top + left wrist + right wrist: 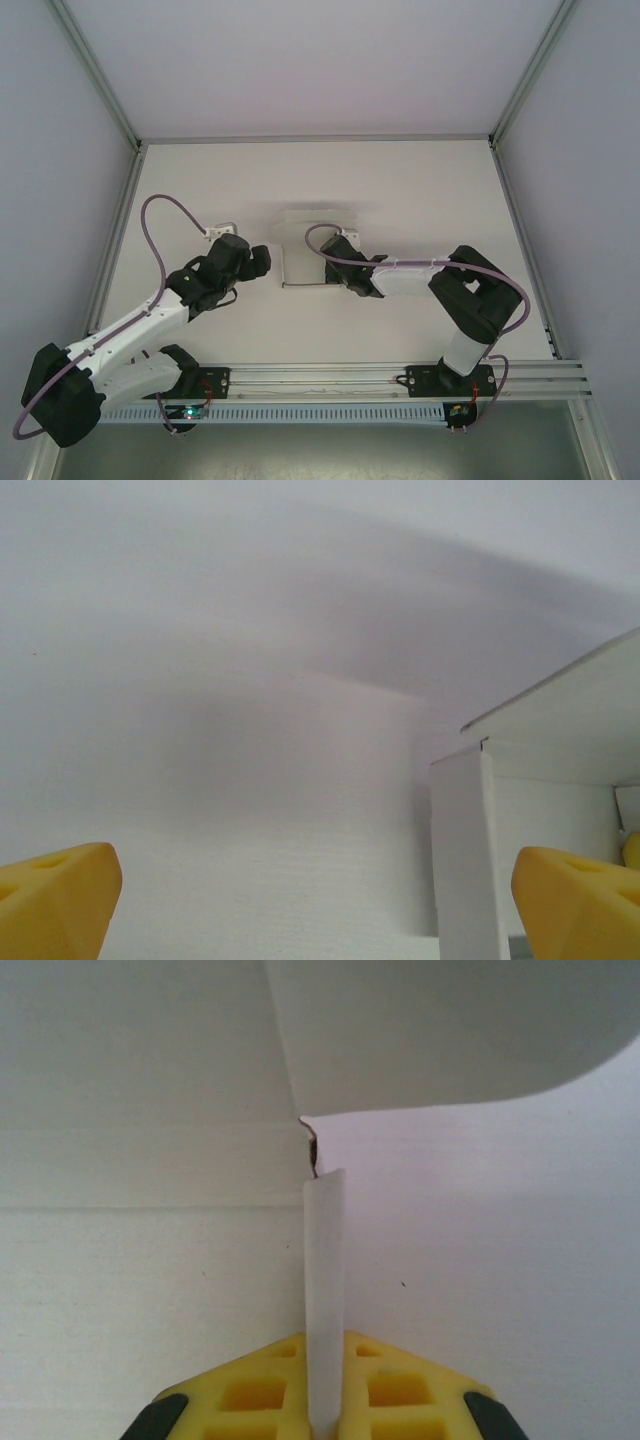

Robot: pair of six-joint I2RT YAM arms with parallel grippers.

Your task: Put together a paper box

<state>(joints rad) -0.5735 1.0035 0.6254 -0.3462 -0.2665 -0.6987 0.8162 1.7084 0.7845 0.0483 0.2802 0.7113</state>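
Note:
The paper box [303, 250] is a part-folded piece of white card standing on the white table between my two arms. My right gripper [338, 268] reaches it from the right. In the right wrist view the yellow pads of that gripper [325, 1350] are shut on a thin upright flap [324, 1260] of the box, seen edge-on, with a curved flap [440, 1030] hanging above. My left gripper [262, 262] is at the box's left side, open. In the left wrist view its yellow fingertips [55, 900] stand far apart, and the box's upright wall [462, 860] rises just inside the right one.
The white table [420, 200] is fenced by metal frame posts at the back corners and a rail [330, 378] along the near edge, where both arm bases sit. White walls surround the cell.

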